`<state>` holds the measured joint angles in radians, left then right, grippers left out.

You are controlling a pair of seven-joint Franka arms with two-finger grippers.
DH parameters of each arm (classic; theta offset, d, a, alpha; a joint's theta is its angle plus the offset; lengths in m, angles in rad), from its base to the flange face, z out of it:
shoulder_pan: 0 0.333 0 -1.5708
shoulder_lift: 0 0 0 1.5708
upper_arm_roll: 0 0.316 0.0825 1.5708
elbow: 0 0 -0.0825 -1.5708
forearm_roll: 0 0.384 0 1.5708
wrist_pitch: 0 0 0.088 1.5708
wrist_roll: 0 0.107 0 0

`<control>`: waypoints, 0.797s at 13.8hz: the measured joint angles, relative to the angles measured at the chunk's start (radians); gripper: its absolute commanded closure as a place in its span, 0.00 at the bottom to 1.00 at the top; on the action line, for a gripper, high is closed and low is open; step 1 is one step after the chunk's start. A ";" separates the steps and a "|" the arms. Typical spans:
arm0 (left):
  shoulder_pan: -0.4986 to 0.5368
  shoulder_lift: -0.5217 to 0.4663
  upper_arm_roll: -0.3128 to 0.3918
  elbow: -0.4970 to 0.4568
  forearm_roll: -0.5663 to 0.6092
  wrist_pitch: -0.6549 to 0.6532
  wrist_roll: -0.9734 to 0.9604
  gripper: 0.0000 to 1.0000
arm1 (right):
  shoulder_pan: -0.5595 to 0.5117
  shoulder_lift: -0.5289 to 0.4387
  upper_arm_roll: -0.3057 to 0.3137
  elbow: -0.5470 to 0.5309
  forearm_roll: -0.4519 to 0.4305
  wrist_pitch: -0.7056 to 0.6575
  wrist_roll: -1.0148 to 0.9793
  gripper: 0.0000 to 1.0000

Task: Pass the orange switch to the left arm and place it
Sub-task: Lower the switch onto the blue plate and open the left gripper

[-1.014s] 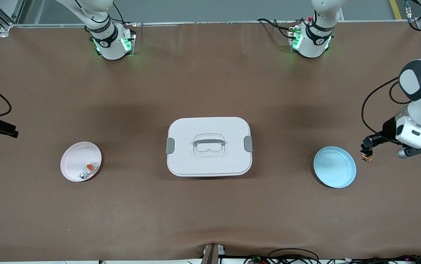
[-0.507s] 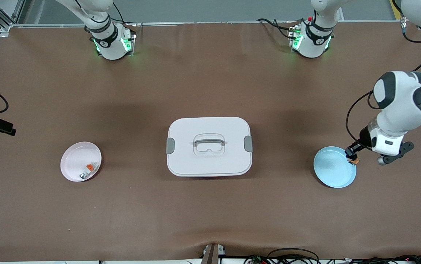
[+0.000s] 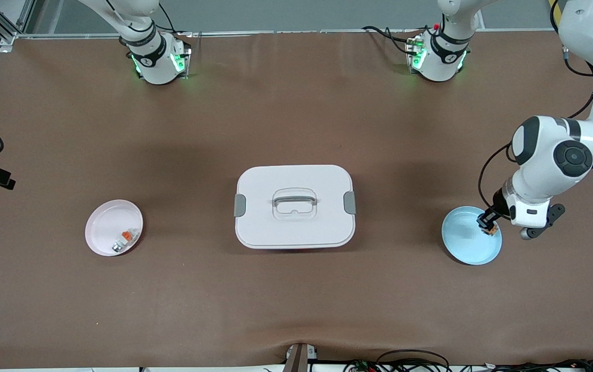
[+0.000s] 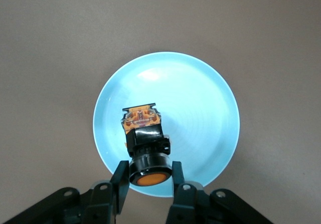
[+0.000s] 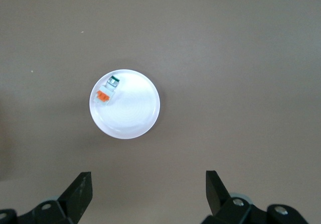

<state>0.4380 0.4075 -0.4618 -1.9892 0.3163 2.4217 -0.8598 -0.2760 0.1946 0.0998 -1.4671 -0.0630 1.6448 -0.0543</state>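
The orange switch (image 4: pixel 145 142), a small black cylinder with an orange end, hangs in my left gripper (image 4: pixel 147 173), which is shut on its round head. In the front view the switch (image 3: pixel 489 228) and left gripper (image 3: pixel 485 222) are over the edge of the blue plate (image 3: pixel 464 247) at the left arm's end of the table. The white box (image 3: pixel 294 206) with grey latches stands in the middle of the table. My right gripper (image 5: pixel 148 184) is open and holds nothing, high above the table at the right arm's end.
A pink plate (image 3: pixel 104 222) lies between the box and the right arm's end of the table. It holds a small whitish-silver piece with an orange tab (image 5: pixel 107 90). Brown mat covers the table (image 3: pixel 296 119). Cables lie along the front edge.
My left arm has carried the switch from beside the blue plate to over the plate's edge. The right gripper has drifted slightly toward the table's end, still open.
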 measured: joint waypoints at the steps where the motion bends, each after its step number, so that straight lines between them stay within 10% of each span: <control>1: 0.000 0.015 0.000 0.009 0.021 0.000 -0.017 1.00 | 0.001 -0.003 0.002 0.025 0.023 -0.036 0.009 0.00; 11: -0.004 0.182 0.002 0.127 0.171 0.001 -0.174 1.00 | 0.061 -0.072 0.015 0.069 0.087 -0.178 0.014 0.00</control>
<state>0.4345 0.5891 -0.4599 -1.8618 0.4869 2.4225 -1.0342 -0.2152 0.1229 0.1148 -1.3978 0.0235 1.4671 -0.0398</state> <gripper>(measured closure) 0.612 0.000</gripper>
